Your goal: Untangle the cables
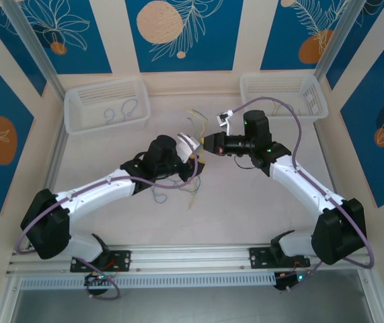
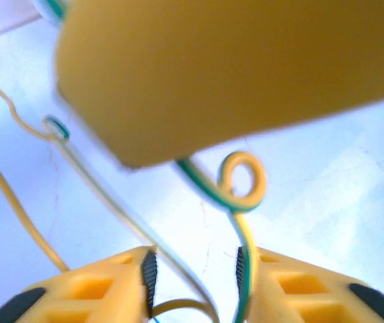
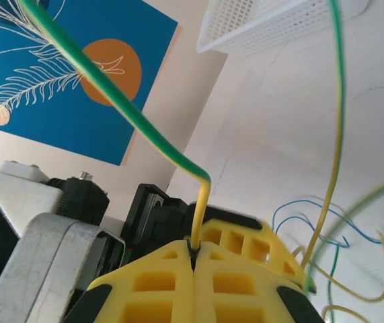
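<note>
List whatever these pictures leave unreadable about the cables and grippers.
1. Top view: the cables around the left gripper and right gripper are too thin to trace their crossings.
2. Left wrist view: a blurred yellow block hides where the cables lead above it.
3. Right wrist view: the green-yellow cable clamped in the right gripper runs off the top edge, its end unseen.

Cables [image 3: 111, 101]: thin wires in smooth, slightly glossy plastic insulation, green, yellow and blue. Fingers of the right gripper [image 3: 193, 259] and left gripper [image 2: 195, 272]: matt yellow plastic with moulded lattice recesses; pads [image 2: 149, 272] of black, ribbed, rubber-like material. Table [image 1: 245, 215]: smooth white surface with faint hairline veins. Baskets [image 1: 104, 86]: white perforated plastic. Rail [image 1: 192, 254]: pale brushed metal. Arm shells [image 1: 101, 190]: glossy white and black plastic.
</note>
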`<move>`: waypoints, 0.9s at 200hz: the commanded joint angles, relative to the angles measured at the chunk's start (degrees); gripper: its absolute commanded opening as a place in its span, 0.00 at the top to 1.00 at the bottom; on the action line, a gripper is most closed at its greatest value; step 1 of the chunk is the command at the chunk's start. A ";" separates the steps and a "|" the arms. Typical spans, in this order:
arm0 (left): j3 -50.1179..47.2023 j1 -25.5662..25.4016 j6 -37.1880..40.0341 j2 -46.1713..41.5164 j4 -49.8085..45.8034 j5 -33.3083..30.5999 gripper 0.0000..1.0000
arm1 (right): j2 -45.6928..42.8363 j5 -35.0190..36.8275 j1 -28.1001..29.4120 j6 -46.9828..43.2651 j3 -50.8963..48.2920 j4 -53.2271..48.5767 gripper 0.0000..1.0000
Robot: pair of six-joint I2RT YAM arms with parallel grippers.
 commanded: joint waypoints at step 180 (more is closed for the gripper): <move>1.53 -0.16 0.54 -0.22 0.36 0.08 0.95 | -1.04 1.40 -0.65 -2.32 -1.33 -0.84 1.00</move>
